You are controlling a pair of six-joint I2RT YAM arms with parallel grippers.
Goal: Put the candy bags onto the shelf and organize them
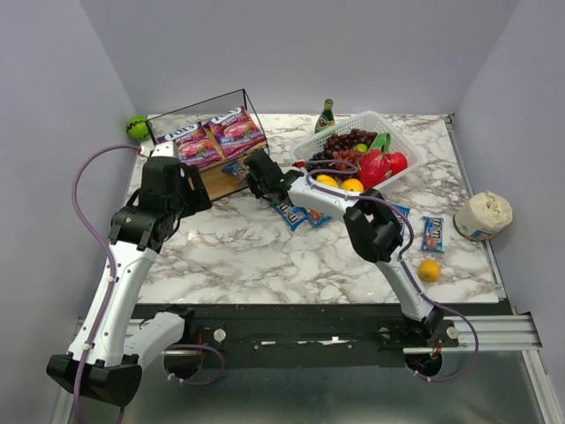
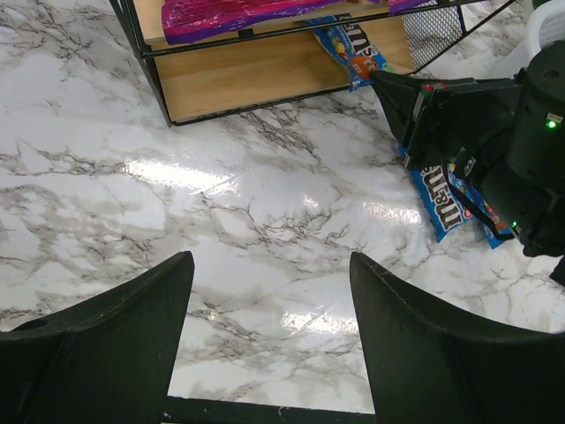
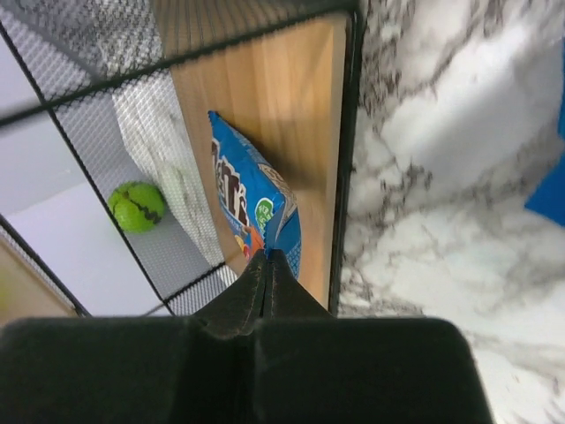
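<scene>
The shelf (image 1: 231, 181) stands at the back left, with two purple candy bags (image 1: 237, 130) (image 1: 192, 145) lying on its top board. My right gripper (image 3: 267, 256) is shut on the edge of a blue packet (image 3: 252, 199) that lies on the shelf's lower wooden board (image 3: 300, 106). In the top view the right gripper (image 1: 256, 172) is at the shelf's right opening. Two blue packets (image 1: 291, 215) (image 1: 317, 217) lie on the table beside it, and two more lie further right. My left gripper (image 2: 269, 265) is open and empty over bare marble in front of the shelf (image 2: 247, 75).
A white lattice basket (image 1: 402, 134) of fruit stands at the back centre, with a green bottle (image 1: 326, 117) behind it. A green ball (image 1: 136, 127) lies left of the shelf. A small orange (image 1: 429, 269) and a white roll (image 1: 483, 215) sit at the right.
</scene>
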